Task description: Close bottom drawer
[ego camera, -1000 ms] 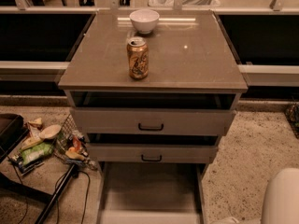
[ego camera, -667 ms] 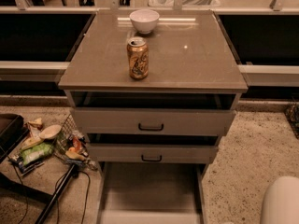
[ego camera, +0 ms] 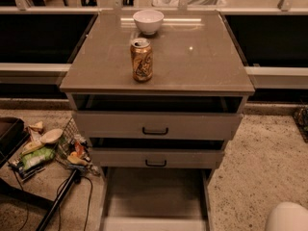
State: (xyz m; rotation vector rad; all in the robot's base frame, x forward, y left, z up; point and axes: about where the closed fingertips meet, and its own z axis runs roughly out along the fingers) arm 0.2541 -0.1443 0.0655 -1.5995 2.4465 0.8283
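So, arm: a white rounded arm shell (ego camera: 288, 218) is poking into the bottom-right corner, sitting right of the cabinet and apart from it.
Gripper: the gripper is not showing anywhere in view, so it is lying outside the picture; released or clenched, cannot tell.
Bottom drawer: the bottom drawer (ego camera: 154, 194) is standing pulled far out toward the camera, its long shallow tray looking bare and its front running along the bottom edge of the view. Handle is not showing.
Task state: judging by that, the closing is not yet beginning; nothing is touching the drawer.
Next move: likely calling for contact on the front panel and a straight push toward the cabinet, since the tray is sliding on that one axis.
Floor left: a black stand leg (ego camera: 60, 206) and cables are lying beside the tray, snack clutter (ego camera: 45, 150) behind them; all are sitting off the drawer's path.
Middle drawer: the middle drawer (ego camera: 156, 158) is sitting slightly out, overhanging the tray's rear.
Top drawer: the top drawer (ego camera: 156, 125) is also jutting a little.
Cabinet top: a can (ego camera: 141, 59) is standing upright, a white bowl (ego camera: 148, 21) resting behind it; a hard shove is risking tipping the can.
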